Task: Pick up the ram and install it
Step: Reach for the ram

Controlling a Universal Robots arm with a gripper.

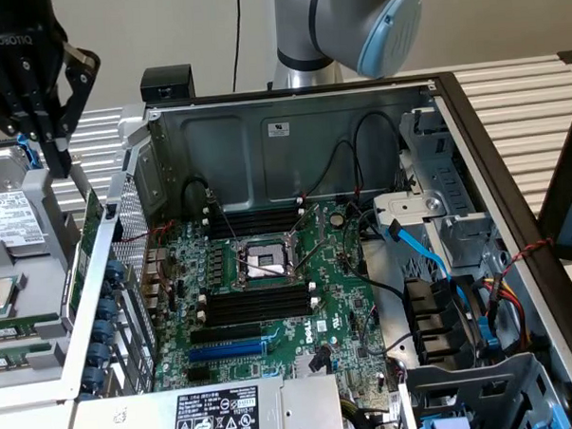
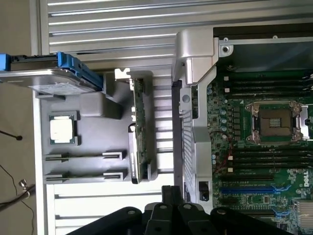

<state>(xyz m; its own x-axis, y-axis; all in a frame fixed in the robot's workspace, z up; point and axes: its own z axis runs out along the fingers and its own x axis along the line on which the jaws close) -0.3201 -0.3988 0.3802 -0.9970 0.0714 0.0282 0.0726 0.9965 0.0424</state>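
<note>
1. "ROBOTIQ", upside down, on gripper (image 1: 54,153) body, well away from blue expansion slot (image 1: 225,351).
2. "DELL" on motherboard (image 1: 339,302), near that slot's end.
3. Large white label (image 1: 214,414) near slot: print too small to read.

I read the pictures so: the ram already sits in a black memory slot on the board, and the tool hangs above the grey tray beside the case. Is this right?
Not quite. The ram stands on edge in the grey tray, not in a black memory slot; the wrist view shows it. The tool does hang above that tray.
</note>
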